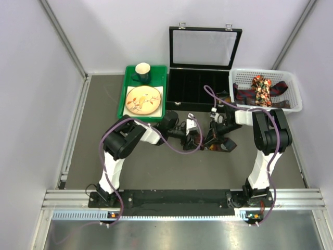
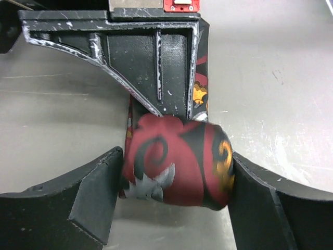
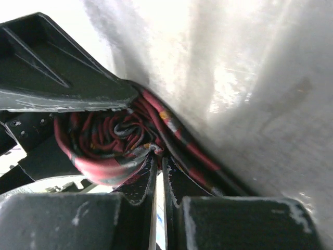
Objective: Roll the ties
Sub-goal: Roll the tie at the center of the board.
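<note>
A dark red tie with black swirls and gold spots is wound into a roll (image 2: 177, 161) on the table. My left gripper (image 2: 177, 200) is closing on the roll, one finger against each end. In the right wrist view the roll's spiral end (image 3: 109, 140) shows, and my right gripper (image 3: 159, 156) is shut, its tips pinching the tie's outer layer at the roll. In the top view both grippers, left (image 1: 200, 136) and right (image 1: 214, 135), meet at mid-table over the tie (image 1: 214, 148), which is mostly hidden. More ties (image 1: 263, 89), one with a floral pattern, lie in a white basket (image 1: 292, 86).
A black box (image 1: 197, 88) with its glass lid raised stands at the back centre. A green tray (image 1: 121, 102) holding a plate (image 1: 143, 100) and a cup (image 1: 142, 72) is at the back left. Purple cables loop over both arms.
</note>
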Robot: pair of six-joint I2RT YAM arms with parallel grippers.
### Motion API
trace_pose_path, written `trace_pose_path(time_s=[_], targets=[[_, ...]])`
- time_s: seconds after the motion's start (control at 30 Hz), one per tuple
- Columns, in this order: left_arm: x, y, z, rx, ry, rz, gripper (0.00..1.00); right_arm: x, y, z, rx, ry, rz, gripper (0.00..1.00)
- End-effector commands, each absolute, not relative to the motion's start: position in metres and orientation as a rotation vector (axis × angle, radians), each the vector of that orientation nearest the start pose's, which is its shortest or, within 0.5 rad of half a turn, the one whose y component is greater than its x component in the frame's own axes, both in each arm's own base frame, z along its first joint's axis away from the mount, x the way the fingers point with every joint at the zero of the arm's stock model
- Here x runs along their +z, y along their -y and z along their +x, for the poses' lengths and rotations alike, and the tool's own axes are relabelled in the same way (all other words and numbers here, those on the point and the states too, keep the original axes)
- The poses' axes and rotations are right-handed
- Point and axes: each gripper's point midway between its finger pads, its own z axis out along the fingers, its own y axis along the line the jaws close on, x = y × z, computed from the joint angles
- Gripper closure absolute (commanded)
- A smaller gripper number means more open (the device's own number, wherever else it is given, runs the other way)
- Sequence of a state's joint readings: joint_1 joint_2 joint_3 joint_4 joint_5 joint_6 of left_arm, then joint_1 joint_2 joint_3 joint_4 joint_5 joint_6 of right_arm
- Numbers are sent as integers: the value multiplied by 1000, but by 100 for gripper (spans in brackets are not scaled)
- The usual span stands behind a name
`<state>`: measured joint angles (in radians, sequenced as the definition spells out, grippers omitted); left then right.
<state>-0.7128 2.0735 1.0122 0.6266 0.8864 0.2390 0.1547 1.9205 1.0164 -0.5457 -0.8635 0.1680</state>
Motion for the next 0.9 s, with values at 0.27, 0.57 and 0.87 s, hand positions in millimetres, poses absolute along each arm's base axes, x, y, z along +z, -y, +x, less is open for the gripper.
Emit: trace_pose_path(time_s=[0.27, 0.57, 0.87], targets=[[37, 416, 279, -1085, -1490, 1474, 62, 12, -170, 285, 1164, -2868, -197, 100], [-8, 365, 259, -711, -1771, 1738, 74, 69, -156, 283, 1340, -2743, -156, 64], [-19, 369, 259, -591, -1838, 1828, 69, 80, -177, 272, 1503, -2680, -162, 50]])
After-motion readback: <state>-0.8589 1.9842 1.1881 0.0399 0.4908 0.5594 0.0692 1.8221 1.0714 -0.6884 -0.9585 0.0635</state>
